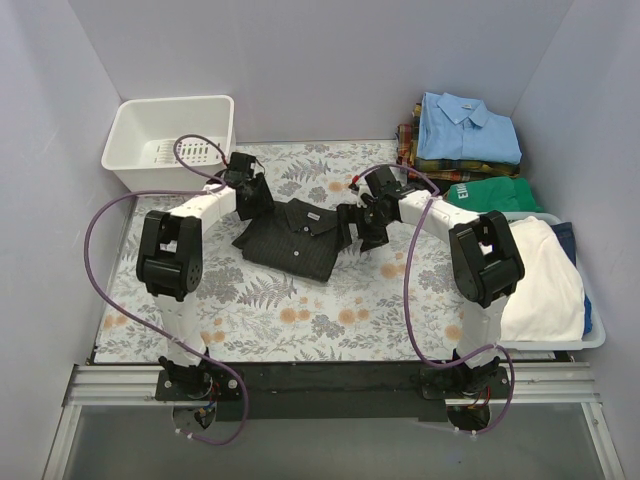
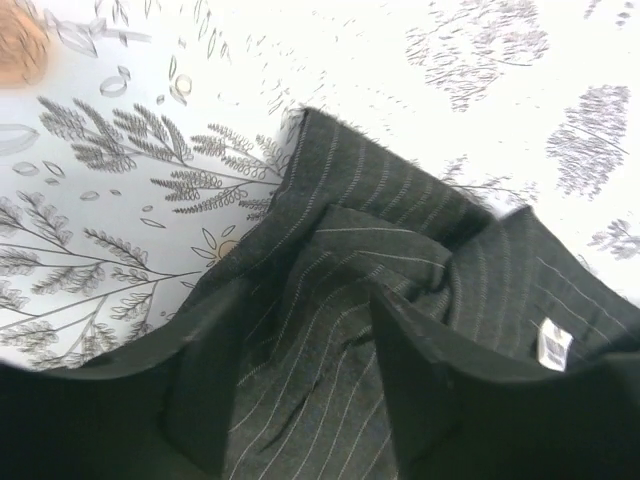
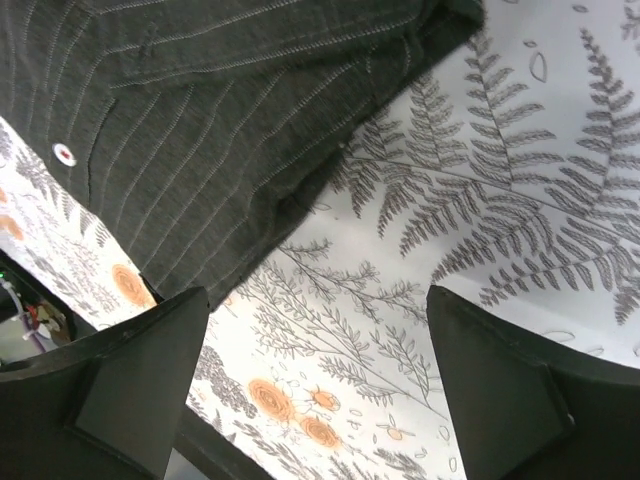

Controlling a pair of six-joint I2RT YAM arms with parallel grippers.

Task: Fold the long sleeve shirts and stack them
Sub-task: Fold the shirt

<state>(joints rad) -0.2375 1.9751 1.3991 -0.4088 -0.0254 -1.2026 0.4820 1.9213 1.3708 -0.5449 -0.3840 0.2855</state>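
The black-charcoal pinstriped shirt (image 1: 290,238) lies folded on the floral tablecloth, collar towards the back. My left gripper (image 1: 250,196) is at the shirt's back left corner. In the left wrist view the left gripper (image 2: 300,400) is open, its jaws down astride rumpled pinstriped cloth (image 2: 400,240) near the white neck label (image 2: 552,345). My right gripper (image 1: 366,216) is just off the shirt's right edge. In the right wrist view the right gripper (image 3: 315,390) is open and empty over bare tablecloth, with the shirt's edge (image 3: 200,120) and a pale button (image 3: 64,154) beside it.
A stack of folded shirts sits at the back right, light blue (image 1: 468,128) on top, plaid (image 1: 408,142) under it, green (image 1: 495,192) in front. A white basket (image 1: 170,128) stands back left. A bin (image 1: 592,320) with white cloth (image 1: 540,278) is at the right.
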